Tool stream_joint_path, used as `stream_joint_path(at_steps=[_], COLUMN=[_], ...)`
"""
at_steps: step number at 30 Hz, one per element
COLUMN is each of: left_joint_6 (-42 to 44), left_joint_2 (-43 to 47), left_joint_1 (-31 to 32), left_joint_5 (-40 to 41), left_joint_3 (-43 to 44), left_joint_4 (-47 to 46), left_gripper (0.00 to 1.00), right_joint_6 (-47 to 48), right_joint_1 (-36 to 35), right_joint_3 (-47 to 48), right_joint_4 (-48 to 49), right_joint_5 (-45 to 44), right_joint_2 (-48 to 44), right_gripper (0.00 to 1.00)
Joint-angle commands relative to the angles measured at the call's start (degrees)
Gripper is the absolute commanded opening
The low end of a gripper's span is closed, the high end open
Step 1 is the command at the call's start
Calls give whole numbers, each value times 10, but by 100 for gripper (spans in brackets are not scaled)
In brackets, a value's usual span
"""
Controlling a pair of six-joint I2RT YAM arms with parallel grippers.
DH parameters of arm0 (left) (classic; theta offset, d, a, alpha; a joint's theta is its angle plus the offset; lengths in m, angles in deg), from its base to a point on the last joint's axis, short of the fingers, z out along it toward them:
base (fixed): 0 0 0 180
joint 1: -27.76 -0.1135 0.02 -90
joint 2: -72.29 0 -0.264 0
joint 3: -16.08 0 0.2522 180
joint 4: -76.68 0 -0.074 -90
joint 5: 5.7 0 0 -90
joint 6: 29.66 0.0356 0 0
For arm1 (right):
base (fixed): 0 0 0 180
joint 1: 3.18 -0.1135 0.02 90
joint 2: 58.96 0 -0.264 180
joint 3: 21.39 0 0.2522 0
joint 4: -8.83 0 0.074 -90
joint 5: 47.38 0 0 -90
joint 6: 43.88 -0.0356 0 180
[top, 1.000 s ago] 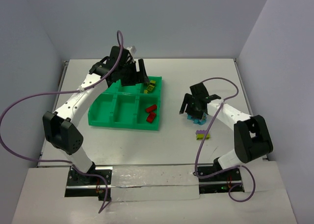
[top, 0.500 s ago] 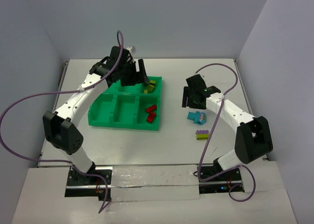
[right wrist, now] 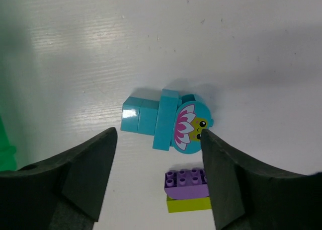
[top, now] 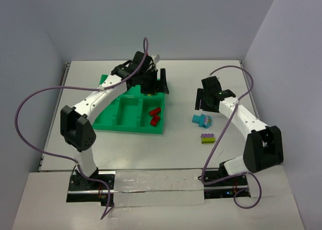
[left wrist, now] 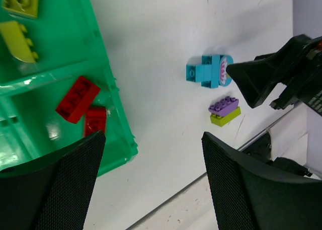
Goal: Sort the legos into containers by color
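The green tray [top: 126,128] sits left of centre. Two red legos [top: 155,116] lie in its near right compartment, and the left wrist view shows them [left wrist: 78,99] with two yellow-green legos [left wrist: 19,43] in the far right compartment. My left gripper [top: 158,86] hovers open and empty over the tray's far right corner [left wrist: 151,184]. A cyan flower lego [top: 202,120] and a purple brick stacked on a yellow-green brick [top: 207,138] lie on the table. My right gripper [top: 204,100] is open and empty above the cyan lego [right wrist: 166,120], its opening [right wrist: 158,174] over the table beside the purple brick [right wrist: 187,183].
The white table ends at walls behind and at both sides. The purple cables loop above both arms. The tray's left and middle compartments [top: 108,111] show no bricks. The right arm's gripper [left wrist: 261,79] shows in the left wrist view beside the cyan lego [left wrist: 207,71].
My right gripper rose off the cyan lego, left it on the table and moved back and right. My left arm swung right to the tray's far right corner.
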Motion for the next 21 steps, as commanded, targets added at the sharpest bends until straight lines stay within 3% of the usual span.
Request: stream_joint_path(at_steps=[1, 9, 16, 21], left_joint_6=[7, 16, 20, 24], left_joint_2=[6, 25, 28, 24], left_joint_1=[4, 4, 3, 4], left_joint_5=[3, 28, 22, 21], left_joint_3=[4, -8, -19, -14], left_joint_4=[-4, 9, 3, 6], left_gripper=[85, 85, 85, 85], right_joint_6=[-29, -115, -146, -179], right_joint_1=[23, 100, 97, 43], right_joint_3=[-23, -88, -145, -174], right_joint_4=[1, 95, 163, 194], right_joint_5=[-6, 108, 219, 255], right_joint_2=[-3, 5, 12, 3], right_gripper=[78, 83, 84, 84])
